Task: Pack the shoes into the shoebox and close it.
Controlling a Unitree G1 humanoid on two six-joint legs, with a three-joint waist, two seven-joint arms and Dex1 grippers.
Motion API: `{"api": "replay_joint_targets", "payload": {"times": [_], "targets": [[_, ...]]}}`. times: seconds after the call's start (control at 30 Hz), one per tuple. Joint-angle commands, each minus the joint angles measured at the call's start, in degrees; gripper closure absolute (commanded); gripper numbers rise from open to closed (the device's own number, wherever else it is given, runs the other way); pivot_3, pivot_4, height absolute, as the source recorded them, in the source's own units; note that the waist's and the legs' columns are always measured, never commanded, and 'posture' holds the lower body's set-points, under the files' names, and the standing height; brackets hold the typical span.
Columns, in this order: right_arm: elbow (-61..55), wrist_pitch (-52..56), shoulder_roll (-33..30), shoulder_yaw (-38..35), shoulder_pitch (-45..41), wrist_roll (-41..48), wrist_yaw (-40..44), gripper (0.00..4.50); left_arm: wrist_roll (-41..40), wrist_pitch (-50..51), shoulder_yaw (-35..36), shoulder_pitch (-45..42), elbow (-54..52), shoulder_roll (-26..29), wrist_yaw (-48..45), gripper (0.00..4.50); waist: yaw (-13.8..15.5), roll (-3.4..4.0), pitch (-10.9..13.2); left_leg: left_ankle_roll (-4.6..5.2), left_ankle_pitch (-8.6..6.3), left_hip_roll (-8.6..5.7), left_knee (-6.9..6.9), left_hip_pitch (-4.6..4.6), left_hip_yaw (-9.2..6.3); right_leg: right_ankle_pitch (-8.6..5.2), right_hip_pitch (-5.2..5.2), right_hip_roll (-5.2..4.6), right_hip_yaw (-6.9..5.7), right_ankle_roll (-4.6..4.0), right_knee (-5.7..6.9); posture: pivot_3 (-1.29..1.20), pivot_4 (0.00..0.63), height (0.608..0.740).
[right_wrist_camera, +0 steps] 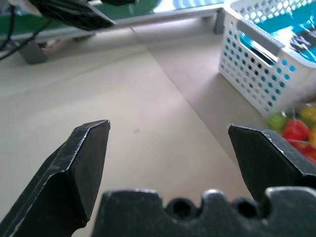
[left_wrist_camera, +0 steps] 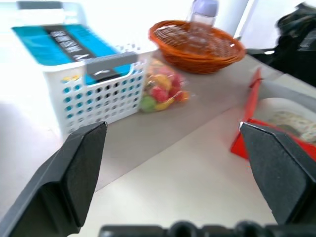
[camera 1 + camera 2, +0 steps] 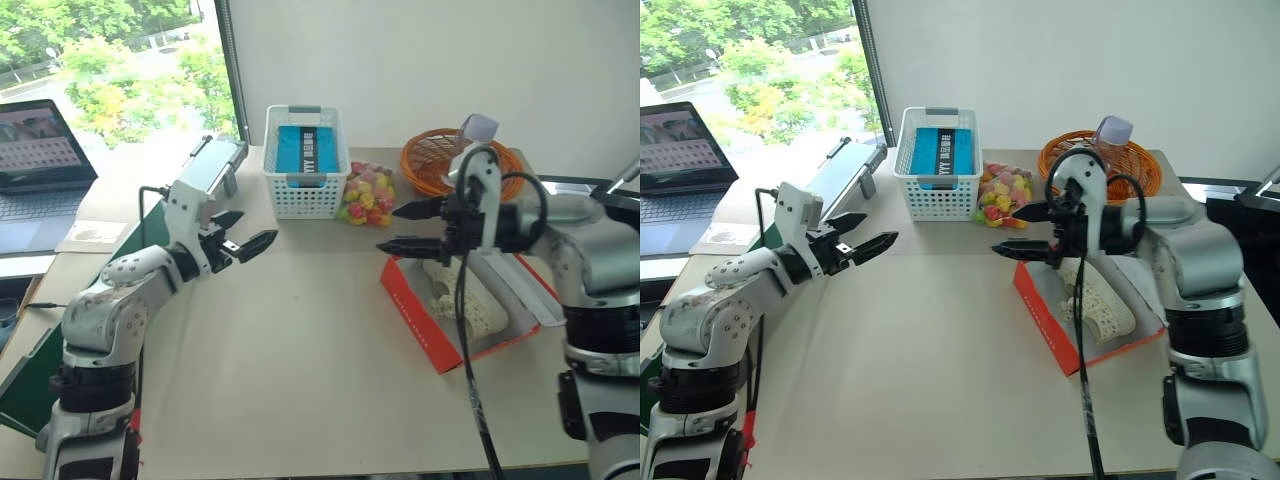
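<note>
With both my left gripper (image 3: 243, 240) and right gripper (image 3: 405, 227) spread wide and empty, the shoes (image 3: 465, 300) lie in the shoebox (image 3: 418, 322) below my right gripper, whose dangling cable (image 3: 466, 350) could snag the lid when closing.

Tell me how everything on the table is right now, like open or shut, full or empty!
shoebox: open, lid not closed.
shoes: lying inside the shoebox.
left gripper: open, holding nothing.
right gripper: open, holding nothing, above the shoebox.
white mesh basket: holds a blue packet.
orange wicker basket: holds a bottle.
candy bag: full, lying beside the white basket.
laptop: open, screen on.
</note>
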Motion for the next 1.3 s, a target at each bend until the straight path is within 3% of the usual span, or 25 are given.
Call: {"api": "replay_joint_targets", "payload": {"times": [0.03, 0.37, 0.7, 1.07, 1.3], "targets": [[-4.01, -0.34, 2.17, -1.11, 0.52, 2.96, -3.63, 0.00, 3.42, -2.93, 1.75, 2.23, -1.29, 0.85, 2.51, 0.12, 0.11, 0.00, 0.00, 0.00, 0.00, 0.00, -0.01, 0.00, 0.00, 0.00, -0.01, 0.00, -0.01, -0.01, 0.01, 0.00, 0.150, 0.740], [-1.68, -6.64, 8.48, 4.92, 3.64, 0.06, -10.10, 0.00, 9.35, -4.45, 5.86, 6.31, -3.03, -1.38, 12.01, 0.12, 0.23, -0.07, -0.04, -0.02, 0.00, -0.01, -0.05, 0.00, 0.03, 0.00, -0.04, -0.07, -0.03, -0.03, 0.01, 0.00, 0.150, 0.740], [2.51, -12.25, 11.62, 7.54, 2.89, -2.12, -12.05, 0.00, 11.33, -5.45, 4.62, 4.57, -1.35, -1.16, 11.78, 0.12, 0.23, -0.07, -0.04, -0.03, 0.00, 0.00, -0.06, 0.02, 0.06, 0.00, -0.04, -0.05, -0.04, -0.04, 0.02, 0.00, 0.150, 0.740], [1.54, -17.56, 12.27, 13.12, 3.19, -5.60, -9.72, 0.00, 13.44, -7.53, 11.82, -4.46, 16.12, 4.33, 12.55, 0.12, 0.17, -0.07, -0.04, -0.03, 0.00, 0.02, -0.08, 0.04, 0.08, 0.00, -0.05, -0.03, -0.06, -0.05, 0.02, 0.00, 0.150, 0.740], [2.02, -18.43, 13.03, 13.53, 1.67, -5.47, -9.42, 0.00, 14.42, -10.73, 10.96, -9.94, 27.18, 6.93, 8.95, 0.12, 0.21, -0.09, -0.04, -0.04, 0.01, 0.01, -0.08, 0.03, 0.09, 0.00, -0.06, -0.05, -0.09, -0.05, 0.03, 0.00, 0.150, 0.740]]}}
